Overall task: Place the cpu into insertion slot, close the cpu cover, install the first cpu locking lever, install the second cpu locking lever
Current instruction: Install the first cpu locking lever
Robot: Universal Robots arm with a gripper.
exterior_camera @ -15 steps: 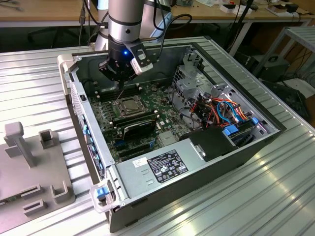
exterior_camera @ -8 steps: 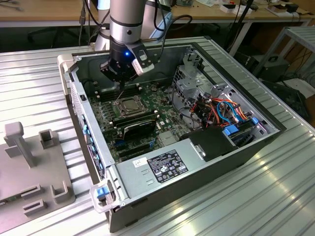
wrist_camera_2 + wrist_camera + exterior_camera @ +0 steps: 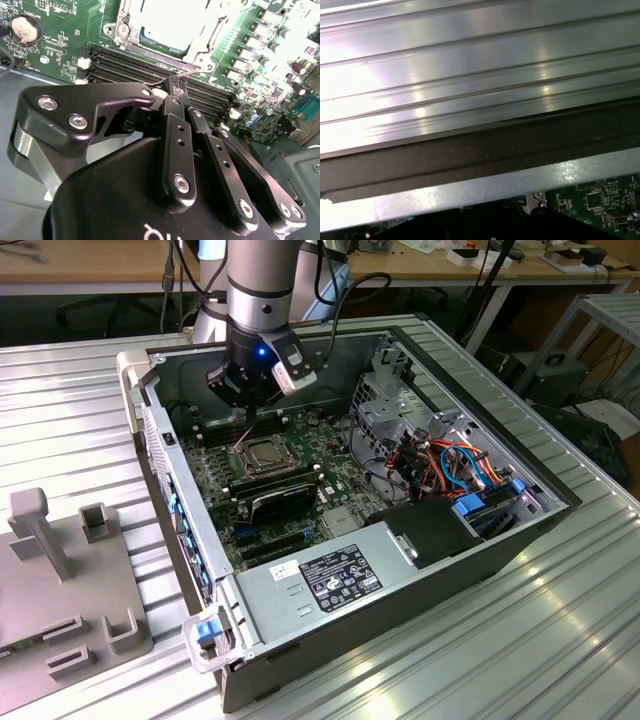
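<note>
Pinching a thin locking lever (image 3: 196, 72), the hand (image 3: 178, 86) hangs beside the cpu cover (image 3: 202, 42).

Black card (image 3: 283, 502) near insertion slot (image 3: 262, 454)

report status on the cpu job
tool shut on locking lever, beside memory slots. cpu seated, cpu cover down over it. nothing blocking.

The second wrist view's edge cuts off the cpu (image 3: 166, 30) — and the cpu cover (image 3: 201, 46).
</note>
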